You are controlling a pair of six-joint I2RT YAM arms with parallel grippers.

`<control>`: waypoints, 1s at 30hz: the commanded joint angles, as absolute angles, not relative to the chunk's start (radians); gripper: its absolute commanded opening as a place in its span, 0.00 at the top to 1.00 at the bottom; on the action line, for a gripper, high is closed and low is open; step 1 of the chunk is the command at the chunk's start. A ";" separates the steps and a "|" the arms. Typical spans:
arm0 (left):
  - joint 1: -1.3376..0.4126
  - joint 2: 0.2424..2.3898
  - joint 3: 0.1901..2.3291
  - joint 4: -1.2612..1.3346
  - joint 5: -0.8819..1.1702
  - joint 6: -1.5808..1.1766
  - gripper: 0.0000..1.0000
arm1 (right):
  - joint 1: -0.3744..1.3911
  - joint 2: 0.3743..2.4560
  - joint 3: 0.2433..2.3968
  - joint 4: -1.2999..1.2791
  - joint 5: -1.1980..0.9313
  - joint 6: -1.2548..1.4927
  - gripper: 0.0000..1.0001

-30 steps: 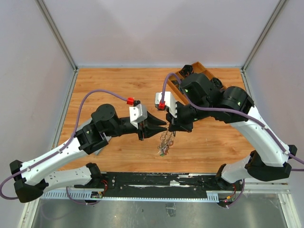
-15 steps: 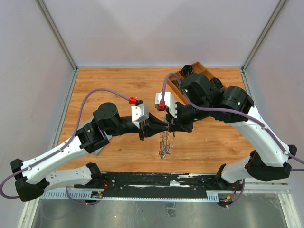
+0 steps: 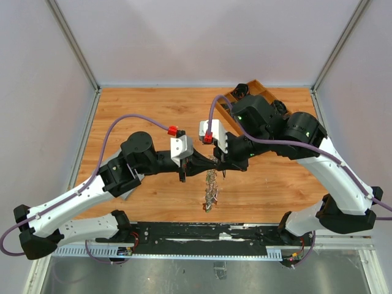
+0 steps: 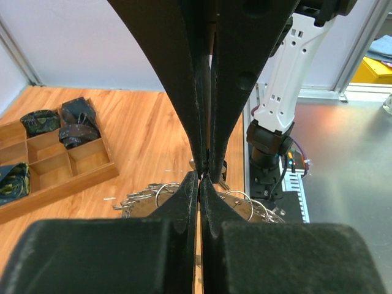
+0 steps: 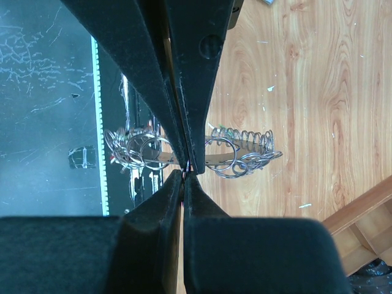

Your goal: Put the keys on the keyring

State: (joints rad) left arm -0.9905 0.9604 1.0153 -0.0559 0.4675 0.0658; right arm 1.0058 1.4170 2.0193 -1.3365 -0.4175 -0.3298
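Top external: left gripper (image 3: 210, 163) and right gripper (image 3: 220, 164) are meeting tip to tip above the middle of the light wooden tabletop (image 3: 135, 116). The large silver metal keyring (image 3: 211, 188), crowded with small silvery keys (image 3: 209, 201), is hanging on edge just below that meeting point.

Left wrist: the left fingers are lying flat together, no gap showing. Cannot tell whether ring wire is sitting between them. The brown wooden compartment tray (image 4: 61, 193) is lying well to the side.

Right wrist: the right fingers are pinching closed on the ring's top edge, and the ring is hanging above the tabletop's near edge.
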 commanded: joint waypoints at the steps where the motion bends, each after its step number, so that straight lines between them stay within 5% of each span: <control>1: -0.991 0.955 1.047 -0.036 0.468 0.066 0.99 | 1.019 1.385 2.008 -1.280 -0.423 -0.340 0.99; 13: -0.991 0.885 0.924 0.144 0.411 -0.077 0.99 | 1.019 1.188 1.833 -0.953 -0.298 -0.212 0.64; 21: -0.991 0.848 0.876 0.174 0.309 -0.133 0.99 | 0.981 0.990 1.542 -0.532 -0.112 0.012 0.54; 30: -0.898 0.842 0.837 0.215 0.308 -0.212 1.00 | 0.738 0.997 1.380 -0.303 -0.404 0.409 0.53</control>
